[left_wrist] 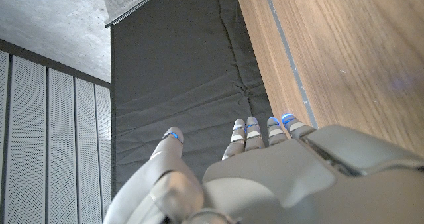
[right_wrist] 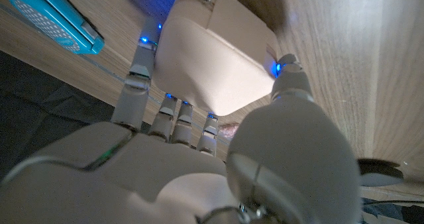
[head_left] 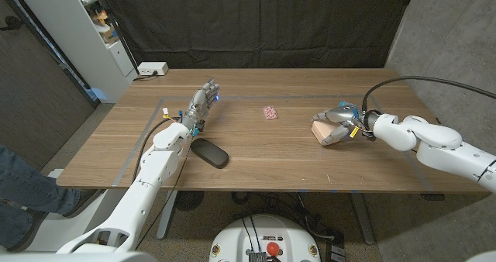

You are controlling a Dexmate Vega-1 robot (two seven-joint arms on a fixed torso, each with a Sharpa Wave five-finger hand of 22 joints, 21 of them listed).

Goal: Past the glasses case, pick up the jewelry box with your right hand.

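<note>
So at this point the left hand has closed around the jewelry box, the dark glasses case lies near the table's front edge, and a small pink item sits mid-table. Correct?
Not quite: it is the right hand that holds the jewelry box, as the head view shows and the right wrist view confirms. The left hand is open, holding nothing. The dark glasses case near the front edge and the small pink item mid-table are as you say.

Glossy white arms end in a grey left hand (head_left: 203, 105) and right hand (head_left: 339, 122), fingertips lit blue.
</note>
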